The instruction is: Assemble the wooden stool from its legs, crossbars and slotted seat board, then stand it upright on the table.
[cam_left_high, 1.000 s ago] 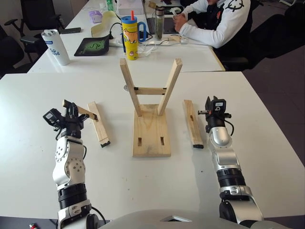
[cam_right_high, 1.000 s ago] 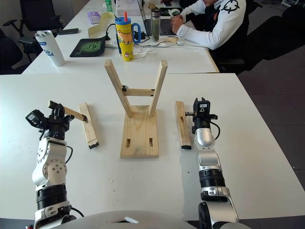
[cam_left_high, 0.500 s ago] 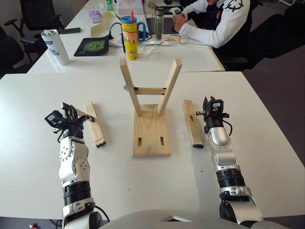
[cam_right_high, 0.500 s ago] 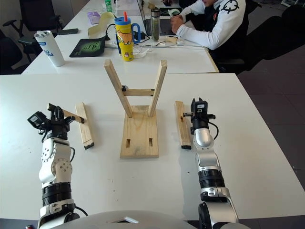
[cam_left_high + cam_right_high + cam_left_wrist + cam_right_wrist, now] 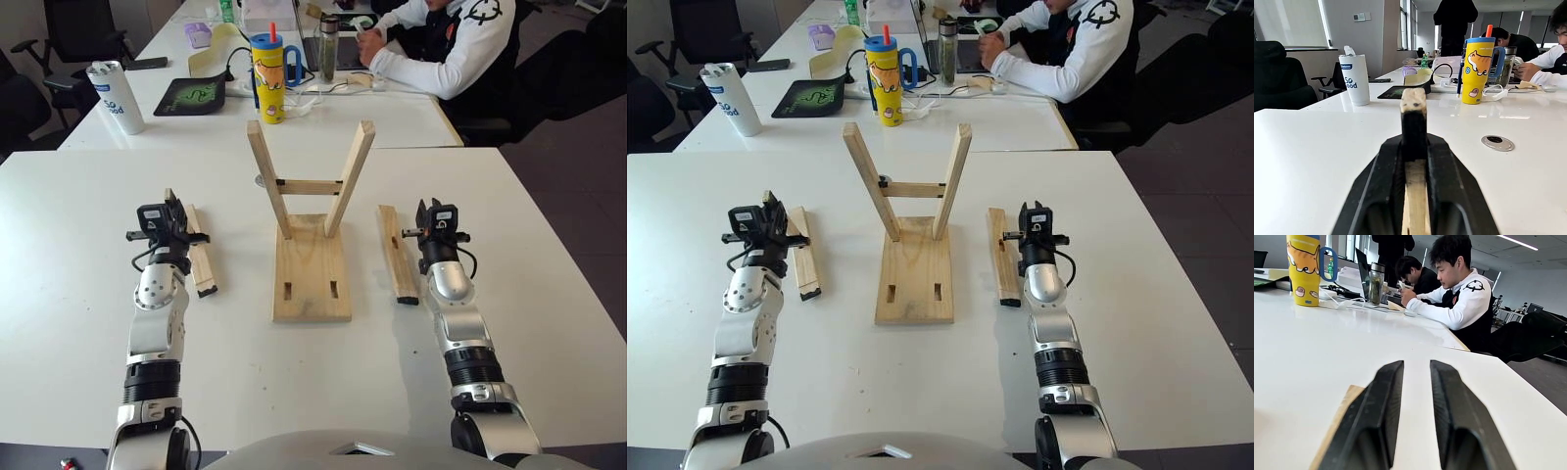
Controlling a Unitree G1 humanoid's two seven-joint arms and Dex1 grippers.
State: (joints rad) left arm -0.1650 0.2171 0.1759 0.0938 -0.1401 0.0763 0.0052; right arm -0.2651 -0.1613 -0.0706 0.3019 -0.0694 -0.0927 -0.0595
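- The left gripper [image 5: 165, 217] is clenched on a short crossbar [image 5: 1414, 110] with a dark end. I judge this to be the stub of the left leg [image 5: 200, 258], which lies flat on the table [image 5: 78, 294] just beside the gripper, on its inner side.
- To do this step well, lift the leg level, turn it upright and line its foot up squarely over the near slots [image 5: 286, 290] before pressing down.
- The seat board [image 5: 312, 264] lies flat at the centre. An upright leg pair [image 5: 266, 181] already stands in its far end.
- The right leg [image 5: 395, 253] lies flat, touching or just beside the right gripper's inner side.
- The right gripper [image 5: 438, 217] hovers low over the table, its fingers parted and holding nothing.
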